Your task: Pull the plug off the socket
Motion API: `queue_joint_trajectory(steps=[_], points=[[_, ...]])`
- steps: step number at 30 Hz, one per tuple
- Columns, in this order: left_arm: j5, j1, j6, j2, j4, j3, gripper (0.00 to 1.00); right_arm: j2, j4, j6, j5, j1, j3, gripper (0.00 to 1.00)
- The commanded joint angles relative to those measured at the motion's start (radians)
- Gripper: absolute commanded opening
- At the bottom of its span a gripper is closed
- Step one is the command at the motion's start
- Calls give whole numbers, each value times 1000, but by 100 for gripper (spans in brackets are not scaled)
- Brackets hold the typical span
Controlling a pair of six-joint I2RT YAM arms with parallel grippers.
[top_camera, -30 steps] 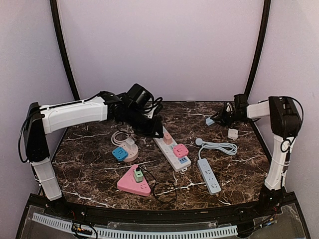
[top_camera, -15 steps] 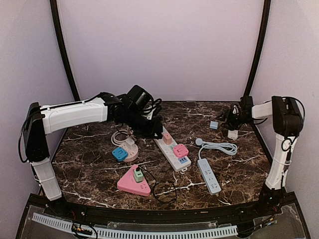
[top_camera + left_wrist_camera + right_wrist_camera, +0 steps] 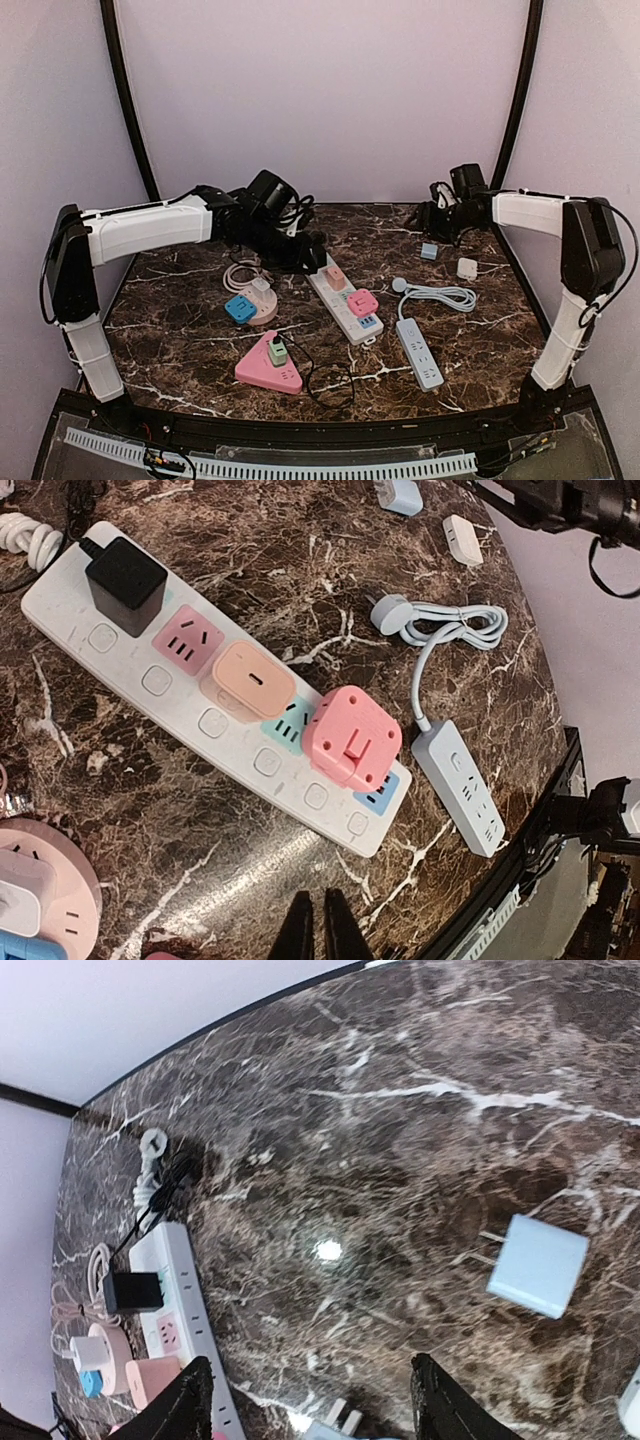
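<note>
Three plugs in the white power strip (image 3: 160, 685): black adapter (image 3: 125, 578) at its far end, peach plug (image 3: 255, 680) mid-strip, pink cube adapter (image 3: 352, 738) toward its near end; all look fully seated.
Left gripper (image 3: 318, 922): fingers pressed together, holding nothing, hovering above the strip's left side, clear of all three plugs.
Right gripper (image 3: 312, 1400): jaws spread wide and empty, well off to the strip's far right.
Risk, strip lifting: neither gripper bears on the strip, so a straight pull on a tight plug would probably drag the whole strip up.
Risk, slip: the pink cube adapter is broad with rounded corners; fingers that do not open wide enough would likely knock it rather than clasp it.
Risk, crowding: the peach plug sits just beside the cube adapter, so a finger going down on that side may wedge.
Light-blue charger (image 3: 538, 1265): lies loose, prongs bare, far right of the strip.
Small white charger (image 3: 467, 267): loose, near the light-blue one, further right of the strip.
Grey power strip (image 3: 458, 785): just right of the white strip, its coiled cord (image 3: 450, 625) beyond; an arm crossing low could sweep it.
Round pink socket (image 3: 262, 308): left of the strip, blue plug (image 3: 240, 308) in it.
Pink triangular socket (image 3: 262, 377): near-left of the strip, green plug (image 3: 277, 350) in it.
</note>
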Motion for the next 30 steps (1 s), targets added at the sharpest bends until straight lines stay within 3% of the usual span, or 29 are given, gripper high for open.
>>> queue_joint_trajectory(steps=[1, 10, 16, 30], points=[[18, 23, -11, -40, 37, -34, 5, -51, -82, -54, 85, 114, -6, 65], [39, 30, -26, -17, 94, -56, 5, -109, -65, -41, -14, 284, -132, 65], [86, 29, -56, 15, 149, -82, 5, -86, -27, -19, -26, 363, -198, 71], [149, 29, -75, 91, 207, -110, 5, 24, 15, -11, -29, 424, -192, 78]])
